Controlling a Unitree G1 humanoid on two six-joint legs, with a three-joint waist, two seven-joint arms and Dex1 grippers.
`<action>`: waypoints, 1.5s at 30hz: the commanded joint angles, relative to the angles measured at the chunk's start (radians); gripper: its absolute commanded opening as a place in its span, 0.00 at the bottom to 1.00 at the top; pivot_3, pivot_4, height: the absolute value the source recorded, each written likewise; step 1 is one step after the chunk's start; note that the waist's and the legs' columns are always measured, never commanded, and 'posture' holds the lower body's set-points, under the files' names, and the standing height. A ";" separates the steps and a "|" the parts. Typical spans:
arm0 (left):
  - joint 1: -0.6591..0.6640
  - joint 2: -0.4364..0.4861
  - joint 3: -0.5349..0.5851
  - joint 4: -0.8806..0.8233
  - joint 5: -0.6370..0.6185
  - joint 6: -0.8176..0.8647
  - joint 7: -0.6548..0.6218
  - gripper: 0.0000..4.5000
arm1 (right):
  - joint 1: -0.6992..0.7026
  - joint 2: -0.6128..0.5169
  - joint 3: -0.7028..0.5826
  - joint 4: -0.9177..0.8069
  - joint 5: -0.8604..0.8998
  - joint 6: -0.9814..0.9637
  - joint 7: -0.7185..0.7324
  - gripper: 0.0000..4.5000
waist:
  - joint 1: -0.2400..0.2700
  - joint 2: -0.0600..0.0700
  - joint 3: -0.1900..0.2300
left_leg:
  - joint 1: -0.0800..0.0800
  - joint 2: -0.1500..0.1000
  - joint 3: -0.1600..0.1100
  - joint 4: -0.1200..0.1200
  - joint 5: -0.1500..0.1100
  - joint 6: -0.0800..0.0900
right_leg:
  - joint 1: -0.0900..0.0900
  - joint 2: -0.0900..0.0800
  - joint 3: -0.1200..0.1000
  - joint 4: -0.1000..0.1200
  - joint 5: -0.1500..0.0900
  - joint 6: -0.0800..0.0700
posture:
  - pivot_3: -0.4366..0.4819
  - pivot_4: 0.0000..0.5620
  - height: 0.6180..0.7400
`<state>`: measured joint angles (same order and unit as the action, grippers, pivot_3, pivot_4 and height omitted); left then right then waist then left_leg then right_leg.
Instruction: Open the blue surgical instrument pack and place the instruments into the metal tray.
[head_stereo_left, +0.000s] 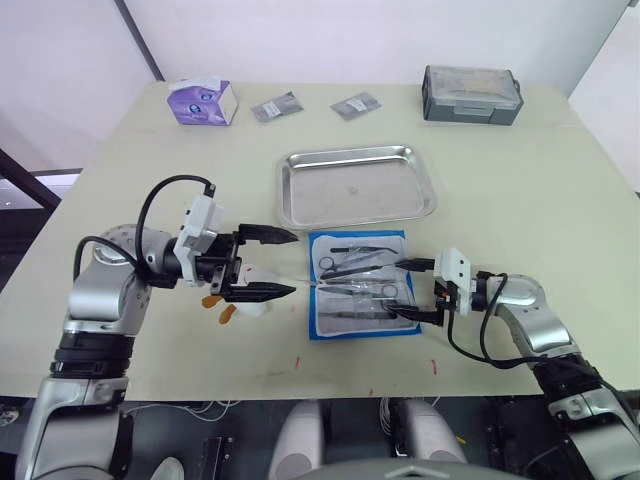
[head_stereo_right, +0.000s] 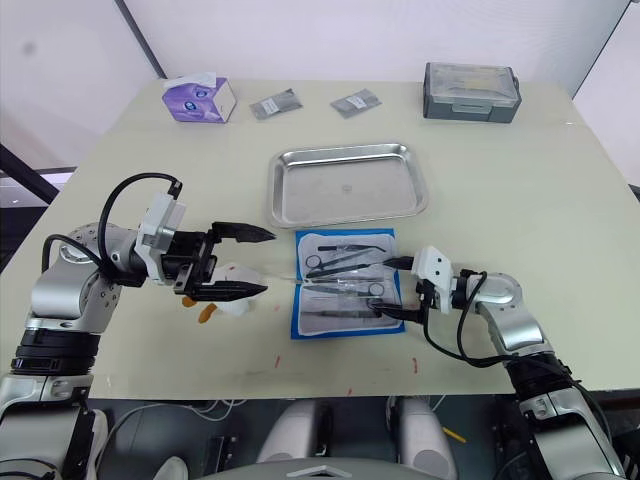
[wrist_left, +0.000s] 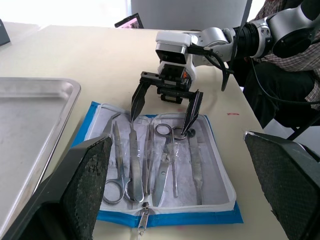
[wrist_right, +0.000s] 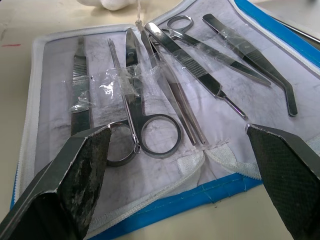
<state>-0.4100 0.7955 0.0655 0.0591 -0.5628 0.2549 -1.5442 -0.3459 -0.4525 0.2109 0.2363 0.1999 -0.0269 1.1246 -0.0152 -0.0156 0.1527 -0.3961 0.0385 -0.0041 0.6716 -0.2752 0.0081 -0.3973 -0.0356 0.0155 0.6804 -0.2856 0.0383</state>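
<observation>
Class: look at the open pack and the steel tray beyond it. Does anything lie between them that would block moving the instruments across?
Nothing visible does. The blue surgical instrument pack lies open just short of the metal tray, with bare table between. The right gripper is open at the pack's edge.

Blue surgical instrument pack (wrist_right: 165, 210) — matt blue cloth outer, white stitched edging, pale grey lining under glossy, crinkled clear-plastic straps; lies open just before the right hand (head_stereo_left: 412, 293).
Instruments (wrist_left: 150, 165) — polished silver metal, smooth and mirror-bright, with ribbed grip sections on the tweezer handles.
Metal tray (head_stereo_left: 300, 190) — shiny steel with a faintly scuffed floor and a smooth rolled rim, beyond both hands.
Counter (head_stereo_left: 530, 190) — matt cream, smooth, lightly marked.
Left hand (head_stereo_left: 282, 263) — black fingers; the pads look rough and grainy, the casing behind them white glossy plastic.
Dark grey box (head_stereo_left: 471, 95) — matt plastic.
Purple tissue box (head_stereo_left: 202, 102) — printed card.
Foil packets (head_stereo_left: 274, 107) — dull grey.
</observation>
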 joint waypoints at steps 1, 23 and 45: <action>-0.006 -0.001 0.004 -0.005 -0.003 -0.015 -0.009 1.00 | 0.035 -0.015 0.047 0.034 -0.065 0.039 -0.015 1.00 | 0.000 0.000 0.000 | 0.000 0.000 0.000 0.000 0.000 0.000 | 0.000 0.000 0.000 0.000 0.000 0.000 | 0.48 0.27 0.95; -0.110 -0.107 -0.038 0.222 0.114 -0.133 0.052 1.00 | 0.047 0.014 0.068 0.090 -0.083 0.026 -0.048 1.00 | -0.004 -0.005 -0.005 | 0.004 0.000 0.000 -0.001 0.000 0.000 | 0.003 0.001 0.001 0.000 0.000 -0.001 | 0.48 0.27 0.95; -0.461 -0.283 -0.211 0.847 0.387 -0.427 -0.033 0.52 | 0.040 0.029 0.067 0.095 -0.084 0.023 -0.063 1.00 | -0.019 -0.005 -0.005 | 0.004 0.001 0.000 -0.001 0.000 0.000 | 0.003 0.003 0.000 0.001 0.000 -0.001 | 0.48 0.27 0.95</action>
<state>-0.8430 0.5161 -0.1522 0.8764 -0.1912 -0.1330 -1.5570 -0.3425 -0.4187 0.2282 0.2614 0.1914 -0.0415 1.0879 -0.0344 -0.0208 0.1472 -0.3918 0.0391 -0.0043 0.6704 -0.2752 0.0082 -0.3946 -0.0330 0.0158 0.6809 -0.2852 0.0371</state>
